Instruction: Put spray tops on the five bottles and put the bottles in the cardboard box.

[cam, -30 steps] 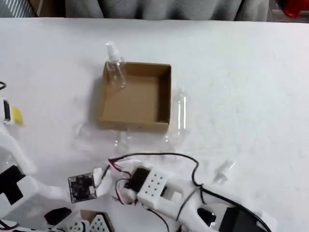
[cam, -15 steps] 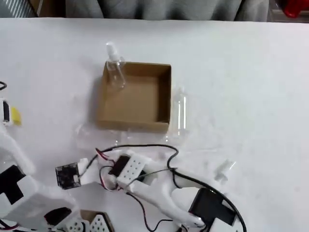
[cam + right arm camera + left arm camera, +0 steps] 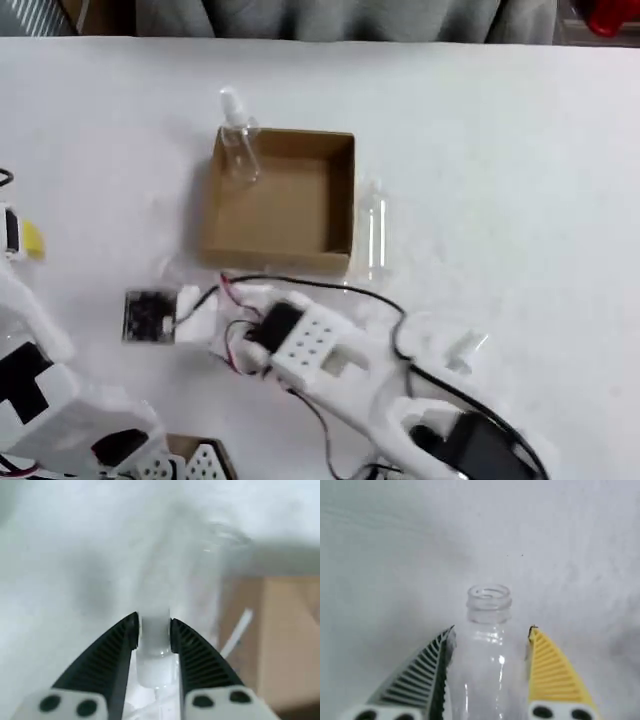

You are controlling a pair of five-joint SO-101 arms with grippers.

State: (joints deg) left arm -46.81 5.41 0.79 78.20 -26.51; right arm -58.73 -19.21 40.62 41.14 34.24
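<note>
A clear, uncapped bottle (image 3: pixel 489 602) stands between the black and yellow fingers of my left gripper (image 3: pixel 490 630), which is shut on its body. My right gripper (image 3: pixel 153 622) is shut on a white spray top (image 3: pixel 156 662), whose thin dip tube (image 3: pixel 235 630) hangs beside it. The cardboard box (image 3: pixel 287 645) lies close by. In the high view the right arm (image 3: pixel 310 345) stretches across in front of the box (image 3: pixel 283 258). One bottle with a spray top (image 3: pixel 238 140) leans at the box's back left corner.
Another clear bottle (image 3: pixel 375 235) lies along the box's right side. A loose spray top (image 3: pixel 462 350) rests on the white table to the right of the right arm. The left arm (image 3: pixel 40 400) fills the near left corner.
The right arm has swung left and then forward, bringing its wrist up to the front left of the box. The left arm has stayed where it was.
</note>
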